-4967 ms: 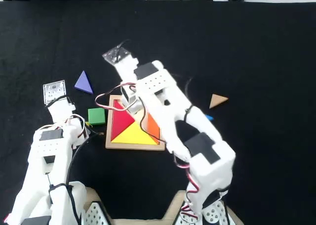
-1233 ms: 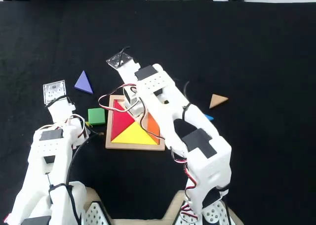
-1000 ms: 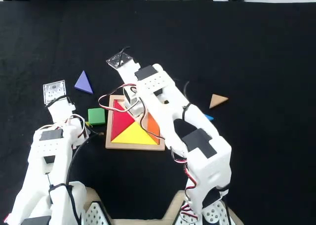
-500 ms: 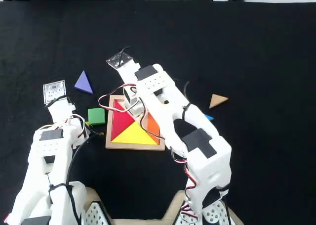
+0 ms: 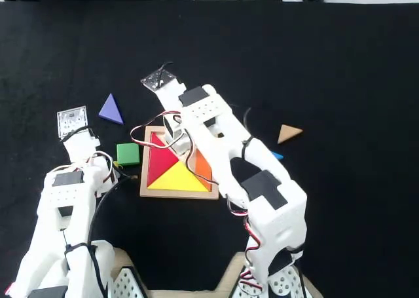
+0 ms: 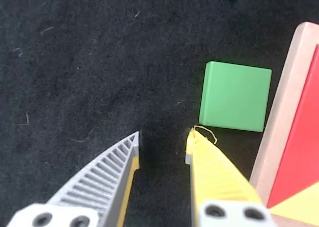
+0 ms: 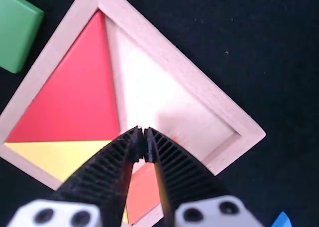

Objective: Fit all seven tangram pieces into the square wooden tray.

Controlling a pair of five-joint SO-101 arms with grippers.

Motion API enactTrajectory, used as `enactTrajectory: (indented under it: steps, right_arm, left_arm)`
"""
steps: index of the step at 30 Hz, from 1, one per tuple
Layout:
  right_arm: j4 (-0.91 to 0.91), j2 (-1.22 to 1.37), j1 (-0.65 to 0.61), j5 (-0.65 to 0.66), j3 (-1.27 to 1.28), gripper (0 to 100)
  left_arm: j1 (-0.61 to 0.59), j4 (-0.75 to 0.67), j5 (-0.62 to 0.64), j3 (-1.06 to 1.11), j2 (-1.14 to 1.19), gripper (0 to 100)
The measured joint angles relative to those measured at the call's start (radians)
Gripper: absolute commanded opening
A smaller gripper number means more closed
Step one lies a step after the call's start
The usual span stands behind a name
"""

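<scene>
The square wooden tray [image 5: 145, 188] lies mid-table and holds a red triangle [image 5: 160, 164], a yellow triangle [image 5: 175, 179] and an orange piece [image 5: 203, 169]. My right gripper [image 7: 141, 135] hangs shut, with nothing between its tips, over the tray's bare floor [image 7: 159, 100], by the red triangle [image 7: 75, 97] and orange piece [image 7: 144, 187]. My left gripper [image 6: 163, 139] is open over the black cloth just short of the green square [image 6: 235, 96], which lies beside the tray rim [image 6: 281, 112]. In the high view the green square [image 5: 127, 154] sits left of the tray.
A purple triangle [image 5: 110, 109] lies beyond the green square. A tan triangle [image 5: 289, 133] and a small blue piece [image 5: 277, 156] lie to the right of the tray, the blue one partly hidden by the right arm [image 5: 222, 147]. The far black cloth is open room.
Compared with five seconds ago the right arm has shifted slightly toward the tray. Over the last second nothing has moved.
</scene>
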Motion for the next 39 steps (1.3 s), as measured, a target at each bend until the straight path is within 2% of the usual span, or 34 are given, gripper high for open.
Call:
enactTrajectory:
  steps: [39]
  right_arm:
    - [0.000, -0.002, 0.000, 0.000, 0.029, 1.1]
  left_arm:
    - [0.000, 0.000, 0.000, 0.000, 0.000, 16]
